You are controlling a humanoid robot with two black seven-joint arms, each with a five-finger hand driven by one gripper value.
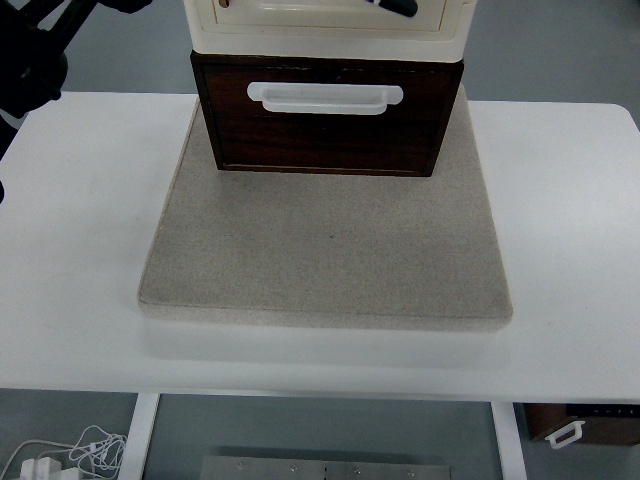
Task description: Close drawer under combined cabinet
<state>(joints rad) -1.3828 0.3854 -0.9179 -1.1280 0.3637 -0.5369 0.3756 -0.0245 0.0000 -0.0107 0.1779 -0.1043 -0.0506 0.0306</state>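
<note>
L arm (35, 60) sat dark at top-left, hand state unclear. Drawer (325, 115) was to its right, under cabinet (325, 20), on mat (325, 250), shut. Withdraw step prob; next: leave view. R hand not visible.

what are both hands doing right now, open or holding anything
Left hand: dark shape at top left, state cannot be told.
Right hand: not in view.

The cabinet (325, 25) stands at the far edge of a mat (325, 250) on the table (570, 250), its drawer (325, 125) closed.
</note>
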